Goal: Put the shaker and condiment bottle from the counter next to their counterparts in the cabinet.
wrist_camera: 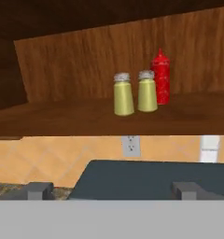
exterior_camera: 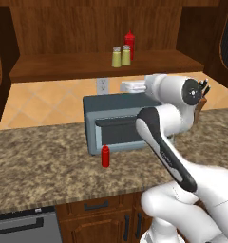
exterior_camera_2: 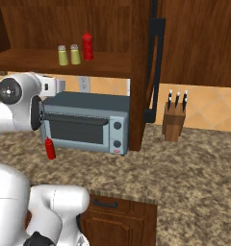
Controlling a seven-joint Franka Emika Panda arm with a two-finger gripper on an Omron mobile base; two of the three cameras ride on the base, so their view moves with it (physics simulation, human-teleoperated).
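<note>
Your two shakers stand side by side on the cabinet shelf, with a red bottle just behind the right one. The other condiment bottle stands upright on the surface in front of the toaster oven. Your hand is empty, fingers wide apart.

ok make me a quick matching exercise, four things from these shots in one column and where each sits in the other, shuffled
Things:
1. two shakers
2. red bottle on the counter
3. knife block
4. toaster oven

Places:
A. counter, right of the cabinet's side panel
B. cabinet shelf, side by side
C. counter, under the shelf
D. standing in front of the toaster oven door

Pairs: 1-B, 2-D, 3-A, 4-C
</note>
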